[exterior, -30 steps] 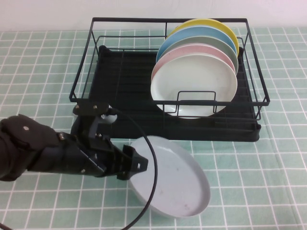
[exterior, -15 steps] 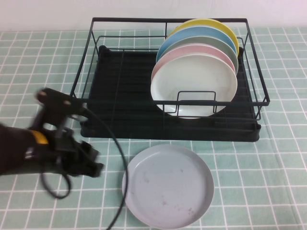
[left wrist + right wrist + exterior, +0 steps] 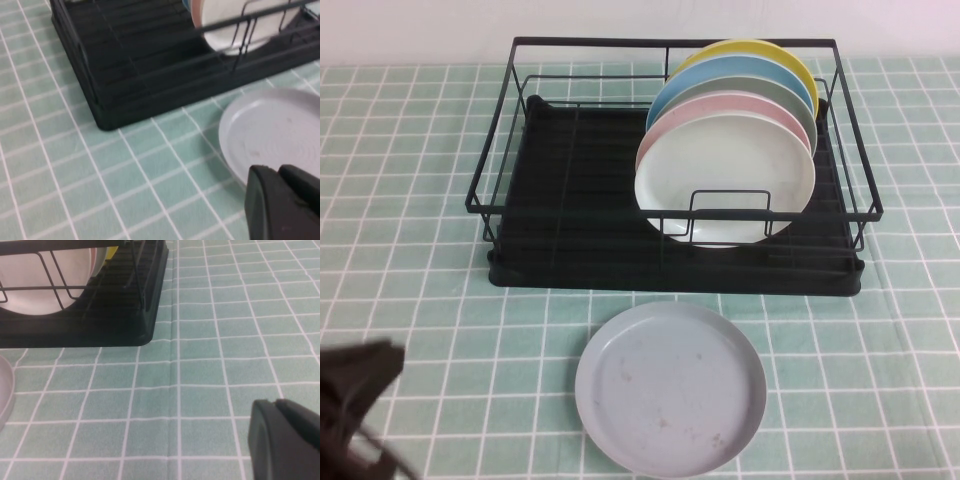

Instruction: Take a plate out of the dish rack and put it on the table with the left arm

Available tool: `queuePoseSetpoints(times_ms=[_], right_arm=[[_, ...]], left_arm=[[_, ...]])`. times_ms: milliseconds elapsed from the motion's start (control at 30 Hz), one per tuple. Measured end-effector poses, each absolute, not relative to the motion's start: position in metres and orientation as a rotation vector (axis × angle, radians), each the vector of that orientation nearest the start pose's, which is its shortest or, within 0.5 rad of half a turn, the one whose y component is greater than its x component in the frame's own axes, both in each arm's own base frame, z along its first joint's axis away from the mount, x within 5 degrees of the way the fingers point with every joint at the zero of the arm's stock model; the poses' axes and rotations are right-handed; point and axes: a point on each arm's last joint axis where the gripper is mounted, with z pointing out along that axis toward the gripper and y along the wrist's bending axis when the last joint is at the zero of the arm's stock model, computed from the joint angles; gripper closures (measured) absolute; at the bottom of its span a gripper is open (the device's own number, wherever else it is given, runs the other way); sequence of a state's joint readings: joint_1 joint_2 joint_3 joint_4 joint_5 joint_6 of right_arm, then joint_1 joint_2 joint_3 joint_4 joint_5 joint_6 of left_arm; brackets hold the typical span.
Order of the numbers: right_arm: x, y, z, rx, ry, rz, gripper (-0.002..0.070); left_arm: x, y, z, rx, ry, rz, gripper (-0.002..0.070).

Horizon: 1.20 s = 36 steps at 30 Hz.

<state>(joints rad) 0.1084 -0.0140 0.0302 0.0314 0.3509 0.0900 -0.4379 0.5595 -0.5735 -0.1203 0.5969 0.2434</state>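
The pale grey-blue plate [image 3: 670,388] lies flat on the green gridded table [image 3: 410,200], just in front of the black wire dish rack [image 3: 570,200]. It also shows in the left wrist view [image 3: 272,130], with the rack [image 3: 130,75] behind it. My left arm is a blurred black mass at the front left corner [image 3: 350,400], well clear of the plate. The left gripper [image 3: 277,172] is shut and empty, well to the left of the plate. The right gripper [image 3: 274,404] is shut and empty, over bare table to the right of the rack [image 3: 100,315]; it is out of the high view.
Several plates stand upright in the right half of the rack: a white plate [image 3: 725,185] in front, then pink, grey-green, sky-blue and yellow [image 3: 770,55] ones. The rack's left half holds nothing. Open cloth lies left, right and in front of the rack.
My left gripper let go of the plate, which settled flat on the table. The left arm then drew back to the front left corner.
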Motion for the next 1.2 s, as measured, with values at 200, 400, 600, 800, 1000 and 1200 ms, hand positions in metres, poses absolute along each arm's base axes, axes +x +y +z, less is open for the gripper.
queuePoseSetpoints(times_ms=[200, 400, 600, 800, 1000, 1200], right_arm=[[0.053, 0.007, 0.172, 0.003, 1.854, 0.169, 0.0694], [0.053, 0.007, 0.172, 0.003, 1.854, 0.169, 0.0694], [0.053, 0.007, 0.172, 0.003, 1.854, 0.169, 0.0694], [0.053, 0.007, 0.172, 0.003, 1.854, 0.169, 0.0694], [0.053, 0.007, 0.172, 0.003, 1.854, 0.169, 0.0694], [0.053, 0.007, 0.172, 0.003, 1.854, 0.169, 0.0694]], left_arm=[[0.071, -0.041, 0.292, 0.663, 2.03, -0.255, 0.0675], [0.065, -0.038, 0.279, 0.706, 2.123, -0.233, 0.0675], [0.057, -0.033, 0.272, 0.696, 2.068, -0.212, 0.0676], [0.052, -0.028, 0.233, 0.611, 1.872, -0.206, 0.0676], [0.051, -0.021, 0.184, 0.497, 1.787, -0.152, 0.0677], [0.052, -0.013, 0.175, 0.362, 1.81, -0.05, 0.0677]])
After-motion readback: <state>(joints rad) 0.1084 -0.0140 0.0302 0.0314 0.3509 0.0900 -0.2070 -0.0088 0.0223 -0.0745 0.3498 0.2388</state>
